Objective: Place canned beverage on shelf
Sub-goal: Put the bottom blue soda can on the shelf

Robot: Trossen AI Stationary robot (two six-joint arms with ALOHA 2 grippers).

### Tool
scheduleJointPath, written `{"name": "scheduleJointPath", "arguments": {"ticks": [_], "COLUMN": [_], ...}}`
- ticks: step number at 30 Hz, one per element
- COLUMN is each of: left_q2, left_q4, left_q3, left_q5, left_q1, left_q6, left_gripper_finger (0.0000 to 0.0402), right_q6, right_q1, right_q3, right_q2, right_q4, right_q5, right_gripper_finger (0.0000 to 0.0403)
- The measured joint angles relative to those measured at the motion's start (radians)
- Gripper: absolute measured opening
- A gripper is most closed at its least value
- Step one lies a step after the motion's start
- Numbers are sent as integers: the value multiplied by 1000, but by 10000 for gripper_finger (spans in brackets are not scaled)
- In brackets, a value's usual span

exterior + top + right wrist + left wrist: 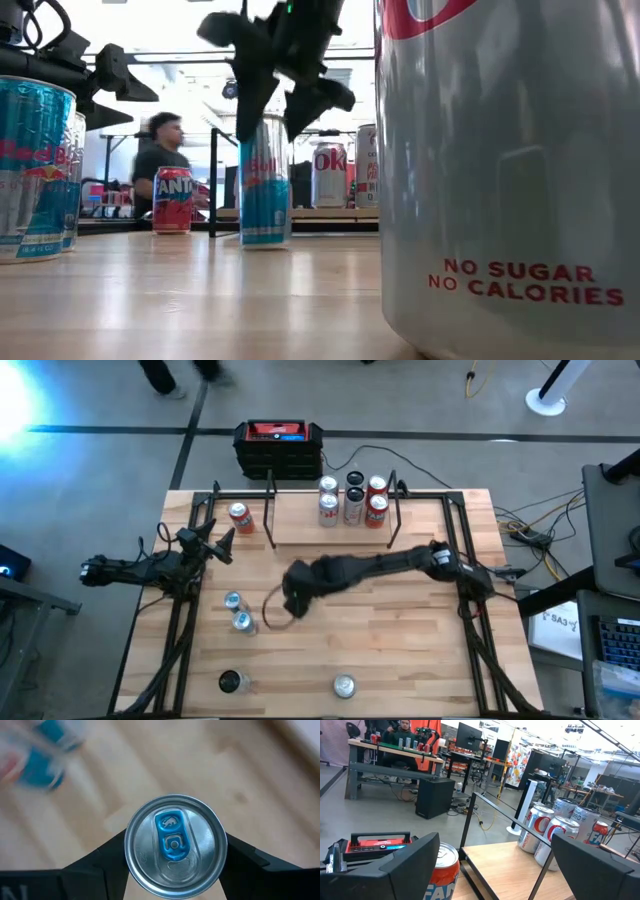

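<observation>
The right hand (175, 865) is closed around a blue and silver can (174, 846). Its two dark fingers (95, 862) press on both sides of the can just below the lid. In the low view the can looks like it is standing on the bench (400, 640) or just above it; I cannot tell which. This can is near the middle of the bench, well apart from the shelf (300, 525) at the back.

The left hand (215, 542) is wide open and holds nothing. It waits by the left end of the shelf, near a red can (239, 516) that stands there.

So the job looks partly done. Six cans (352, 500) stand close together on the right part of the shelf, and the red one makes seven. The can in the right hand has not reached the shelf yet.

On the bench, four more cans wait: two blue ones (237, 612) side by side on the left, a dark one (231, 681) and a silver one (344, 685) at the front edge.

Two arms, two hands, one shelf, twelve cans in all.
</observation>
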Motion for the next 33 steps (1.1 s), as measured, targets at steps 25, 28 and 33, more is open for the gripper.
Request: {"name": "scheduleJointPath", "arguments": {"ticks": [25, 28, 33], "left_q2": [0, 0, 0], "left_q4": [0, 0, 0], "left_q3": [0, 0, 0], "left_q5": [0, 0, 0], "left_q1": [0, 0, 0], "left_q6": [0, 0, 0], "left_gripper_finger": [368, 368, 368], "right_q6": [-67, -68, -68], "right_q1": [-220, -219, -219], "right_q3": [2, 2, -8], "right_q2": [0, 0, 0], "right_q4": [56, 57, 62], "right_q5": [-19, -20, -21], "right_gripper_finger": [234, 242, 241]}}
